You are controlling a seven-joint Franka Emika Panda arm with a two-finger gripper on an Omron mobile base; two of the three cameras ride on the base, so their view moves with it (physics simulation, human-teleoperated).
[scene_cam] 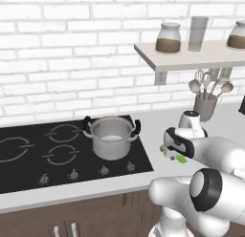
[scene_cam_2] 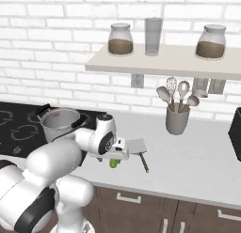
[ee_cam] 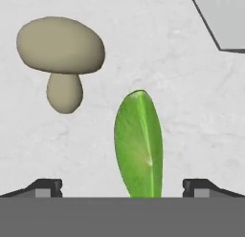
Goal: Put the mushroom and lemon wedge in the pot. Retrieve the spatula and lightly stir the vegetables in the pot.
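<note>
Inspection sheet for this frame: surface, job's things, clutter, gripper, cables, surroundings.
Surface: grey counter, black cooktop.
Job's things: pot on cooktop; mushroom and green lemon wedge lying apart on the counter; spatula flat on the counter.
Clutter: utensil cup with spoons and whisk.
Gripper: gripper open over the wedge, fingers either side, holding nothing.
Cables: nothing seen.
Surroundings: brick wall, shelf with jars and a glass, cabinets below.
</note>
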